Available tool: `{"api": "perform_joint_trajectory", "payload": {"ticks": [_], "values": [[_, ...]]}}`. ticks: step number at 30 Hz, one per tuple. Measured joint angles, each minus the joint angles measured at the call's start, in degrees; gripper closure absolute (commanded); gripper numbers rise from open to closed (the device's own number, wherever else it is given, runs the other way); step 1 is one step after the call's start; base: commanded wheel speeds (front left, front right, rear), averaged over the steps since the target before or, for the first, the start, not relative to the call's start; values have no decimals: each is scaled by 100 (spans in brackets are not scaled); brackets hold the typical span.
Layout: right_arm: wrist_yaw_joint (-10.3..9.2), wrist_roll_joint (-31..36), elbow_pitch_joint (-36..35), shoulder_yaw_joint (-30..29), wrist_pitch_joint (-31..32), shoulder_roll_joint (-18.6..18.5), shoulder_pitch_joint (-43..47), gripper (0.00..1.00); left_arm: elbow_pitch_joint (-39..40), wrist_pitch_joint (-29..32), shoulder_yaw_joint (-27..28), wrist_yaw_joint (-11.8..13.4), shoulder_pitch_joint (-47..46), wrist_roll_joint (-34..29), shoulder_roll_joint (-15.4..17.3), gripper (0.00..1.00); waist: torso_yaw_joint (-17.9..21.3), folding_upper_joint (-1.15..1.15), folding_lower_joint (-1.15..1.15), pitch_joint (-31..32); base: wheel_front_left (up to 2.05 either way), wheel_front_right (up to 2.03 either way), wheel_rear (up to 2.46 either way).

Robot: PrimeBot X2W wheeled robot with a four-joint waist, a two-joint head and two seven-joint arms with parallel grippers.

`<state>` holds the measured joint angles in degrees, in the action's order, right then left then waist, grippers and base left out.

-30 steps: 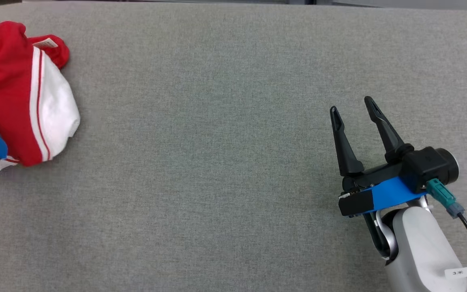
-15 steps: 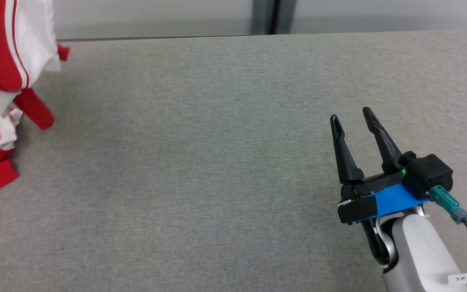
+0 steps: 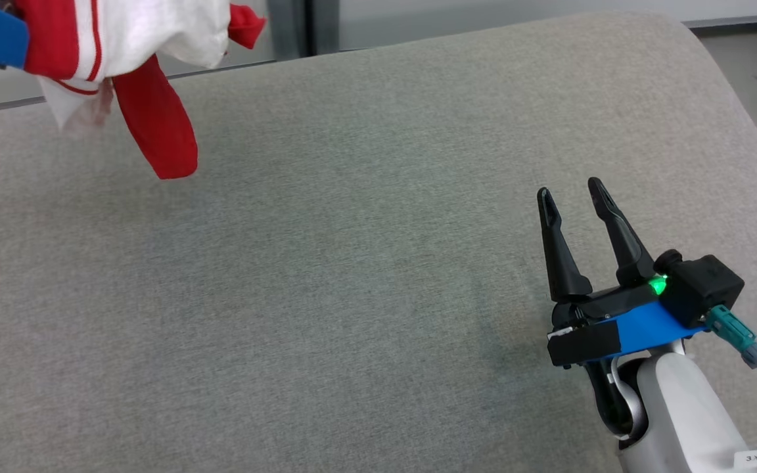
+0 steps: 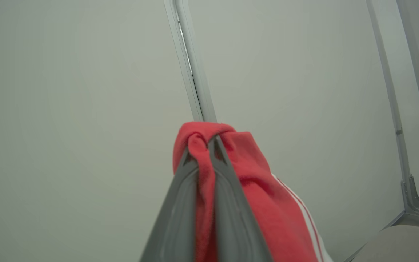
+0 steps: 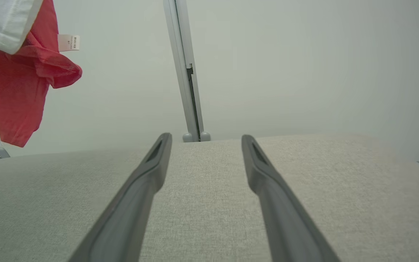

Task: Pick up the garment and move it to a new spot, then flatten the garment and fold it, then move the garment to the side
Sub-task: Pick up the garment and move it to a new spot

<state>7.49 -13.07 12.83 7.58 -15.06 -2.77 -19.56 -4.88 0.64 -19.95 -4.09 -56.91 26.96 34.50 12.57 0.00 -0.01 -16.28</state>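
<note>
Pinching the garment [image 4: 247, 174], left tool [image 4: 205, 145] (wrist view).

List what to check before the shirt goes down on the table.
1. The left tool is shut on the shirt: ok.
2. The shirt hangs off the table, loose sleeve not touching: ok.
3. The right tool is open, holding nothing: ok.
4. The right tool is apart from the shirt: ok.
5. Bare table in the middle to lay it down: ok.
6. Which part of the shirt is pinched: cannot tell.
</note>
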Motion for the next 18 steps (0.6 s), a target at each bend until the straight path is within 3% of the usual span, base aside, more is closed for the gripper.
{"api": "perform_joint_trajectory", "payload": {"ticks": [7, 18], "values": [[0, -122, -109, -4, 0, 0, 69, 0, -85, 77, -439, -81, -36, 26, -341, 100, 264, 0, 1, -85, 0, 0, 0], [0, -46, -220, -82, 0, 1, 147, 0, -972, -454, -1107, -124, 1391, 178, -837, 100, 35, 0, 1, -114, 0, 0, 0]]}}
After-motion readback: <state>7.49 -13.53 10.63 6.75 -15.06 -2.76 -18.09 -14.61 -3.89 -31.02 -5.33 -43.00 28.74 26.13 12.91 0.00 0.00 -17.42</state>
